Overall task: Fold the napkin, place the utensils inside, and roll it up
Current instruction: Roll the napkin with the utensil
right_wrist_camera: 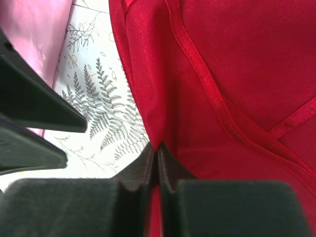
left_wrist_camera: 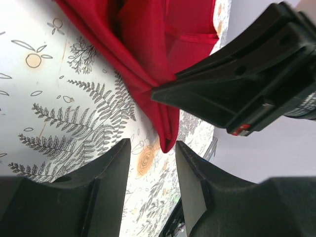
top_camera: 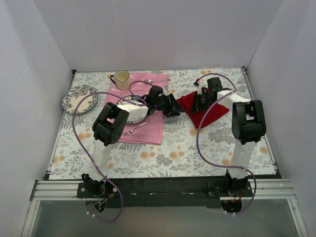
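Napkin (top_camera: 211,116) — deep red, rumpled on floral table (top_camera: 197,148), directly beneath right gripper (right_wrist_camera: 158,150), whose fingers are clenched on folded cloth edge. Left gripper (left_wrist_camera: 153,148) released, fingers spread; napkin corner tip sits at mouth of gap — contact cannot be told. Pink cloth (top_camera: 150,131) lies behind left gripper, under its arm.

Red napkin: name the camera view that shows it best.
Top external: only it shows the overall outline of the napkin, though the right arm covers part. Right wrist shows just hems and a fold pinched in the right tool; left wrist shows one corner by the open left tool.
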You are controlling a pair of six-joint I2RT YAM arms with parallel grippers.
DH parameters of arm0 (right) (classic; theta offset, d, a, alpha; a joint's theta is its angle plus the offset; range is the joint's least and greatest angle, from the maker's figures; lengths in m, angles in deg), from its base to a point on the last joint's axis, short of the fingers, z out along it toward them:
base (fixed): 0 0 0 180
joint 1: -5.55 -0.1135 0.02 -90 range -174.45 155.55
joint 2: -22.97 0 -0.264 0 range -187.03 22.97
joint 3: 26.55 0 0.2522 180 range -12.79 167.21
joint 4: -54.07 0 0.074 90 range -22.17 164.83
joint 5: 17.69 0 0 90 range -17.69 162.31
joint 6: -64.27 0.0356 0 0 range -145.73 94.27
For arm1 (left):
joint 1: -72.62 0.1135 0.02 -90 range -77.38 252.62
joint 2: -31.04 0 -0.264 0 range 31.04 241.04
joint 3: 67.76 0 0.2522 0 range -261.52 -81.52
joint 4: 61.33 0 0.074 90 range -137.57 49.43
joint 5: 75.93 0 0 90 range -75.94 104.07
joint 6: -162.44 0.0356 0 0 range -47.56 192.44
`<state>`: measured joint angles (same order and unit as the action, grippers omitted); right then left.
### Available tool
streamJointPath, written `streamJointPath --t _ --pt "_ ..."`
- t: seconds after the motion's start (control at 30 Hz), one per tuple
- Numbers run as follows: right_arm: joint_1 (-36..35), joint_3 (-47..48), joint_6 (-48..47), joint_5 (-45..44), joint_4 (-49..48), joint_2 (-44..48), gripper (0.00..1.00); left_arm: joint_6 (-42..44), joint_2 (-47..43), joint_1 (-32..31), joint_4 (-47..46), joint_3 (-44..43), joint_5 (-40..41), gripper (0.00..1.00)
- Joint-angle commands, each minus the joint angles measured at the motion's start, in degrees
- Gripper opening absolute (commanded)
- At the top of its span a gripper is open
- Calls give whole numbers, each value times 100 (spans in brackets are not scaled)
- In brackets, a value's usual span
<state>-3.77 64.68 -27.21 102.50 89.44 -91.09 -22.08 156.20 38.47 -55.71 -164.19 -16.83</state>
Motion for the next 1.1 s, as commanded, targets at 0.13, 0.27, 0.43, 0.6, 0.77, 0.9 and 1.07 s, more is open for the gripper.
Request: streamJointPath --t 0.13,0.27,0.43,0.6,0.77,0.9,1.07 --pt "71 269 -54 100 116 -72 1 -5 166 -65 49 -345 -101 41" --pt "71 207 -46 21 54 -29 1 -84 368 -83 58 -495 -127 39" --pt "62 286 -125 -5 203 -20 1 -128 588 -92 76 -706 -154 35" --pt "-192 102 -108 -653 204 349 35 -111 316 -100 111 -514 30 35" --pt "-772 198 -151 -2165 450 683 46 -181 -394 -65 637 -328 470 41" --pt "-1229 207 -247 -3567 572 894 54 -181 -1061 -30 1156 -206 812 45" --pt "-1783 154 -318 -4600 538 886 59 -277 -1985 119 1570 488 1287 47"
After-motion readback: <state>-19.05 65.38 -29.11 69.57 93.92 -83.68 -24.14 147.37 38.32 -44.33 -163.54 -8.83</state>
